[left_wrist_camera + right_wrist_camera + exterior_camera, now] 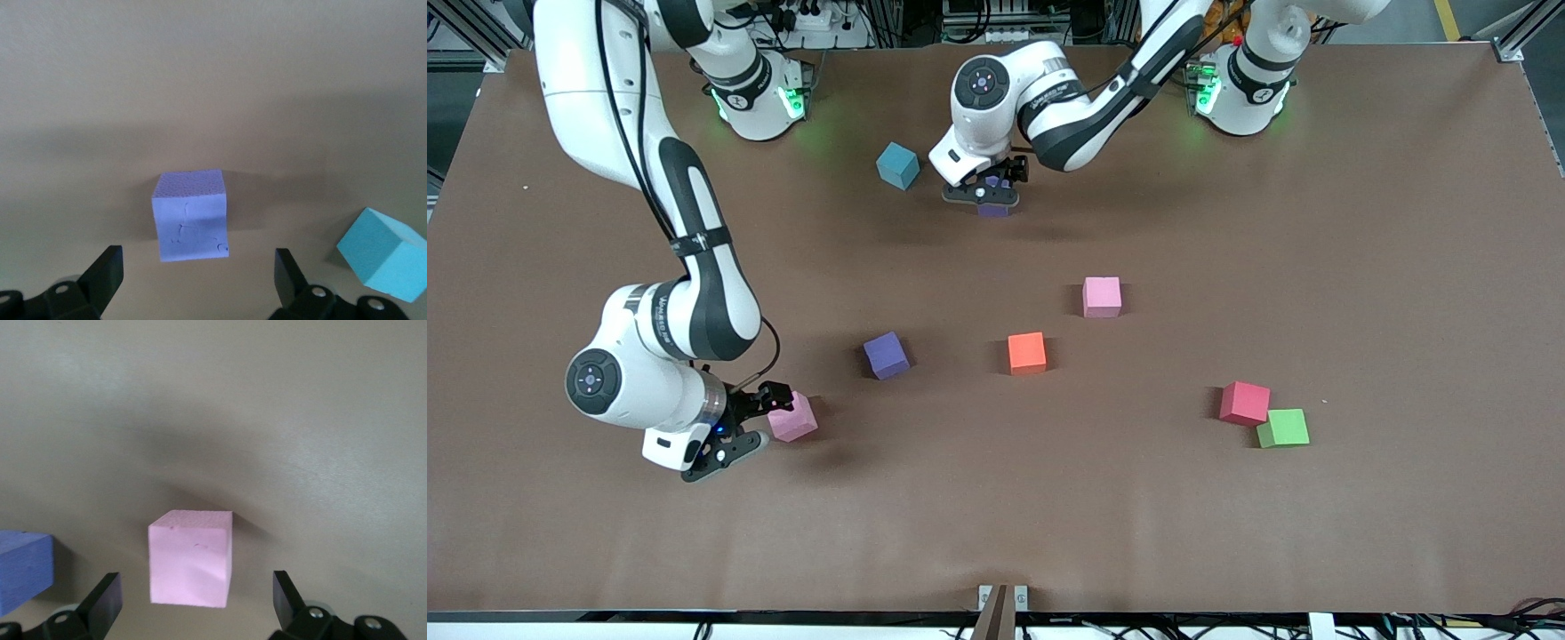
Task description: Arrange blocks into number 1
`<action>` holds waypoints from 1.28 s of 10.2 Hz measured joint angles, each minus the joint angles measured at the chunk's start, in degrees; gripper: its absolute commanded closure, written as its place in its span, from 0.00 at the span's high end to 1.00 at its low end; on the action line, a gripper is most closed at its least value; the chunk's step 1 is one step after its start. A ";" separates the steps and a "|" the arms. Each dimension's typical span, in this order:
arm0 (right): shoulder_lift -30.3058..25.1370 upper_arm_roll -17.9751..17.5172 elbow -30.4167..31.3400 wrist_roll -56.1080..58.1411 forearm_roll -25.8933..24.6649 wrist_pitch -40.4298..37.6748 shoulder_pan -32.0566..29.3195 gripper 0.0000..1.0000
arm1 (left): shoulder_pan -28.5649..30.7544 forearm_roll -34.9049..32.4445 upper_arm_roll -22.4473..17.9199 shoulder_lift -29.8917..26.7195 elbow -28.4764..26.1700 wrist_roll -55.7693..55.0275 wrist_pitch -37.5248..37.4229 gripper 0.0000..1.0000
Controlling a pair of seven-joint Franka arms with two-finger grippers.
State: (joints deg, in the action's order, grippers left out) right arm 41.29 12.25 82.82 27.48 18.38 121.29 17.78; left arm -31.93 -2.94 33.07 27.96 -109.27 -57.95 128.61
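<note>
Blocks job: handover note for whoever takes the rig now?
Left claw: open, over a purple block beside the blue cube, gripping nothing.
Right claw: open, above a pink block at the right arm's end, not closed on it.
Loose blocks: second purple, orange-red and second pink mid-table, all apart.
Crimson cube and green cube touch, toward the left arm's end.
Done: nothing lined up.
Left: form the 1 from all eight blocks.
</note>
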 measured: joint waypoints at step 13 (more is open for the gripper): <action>4.75 0.31 -0.02 -0.45 2.18 4.77 2.15 1.00 | -2.19 -2.22 -0.92 8.94 -0.55 -10.00 4.18 0.00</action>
State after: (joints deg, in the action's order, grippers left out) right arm 46.04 12.57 82.79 27.02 20.56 126.06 19.92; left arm -34.12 -5.16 32.15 36.91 -109.83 -67.95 132.79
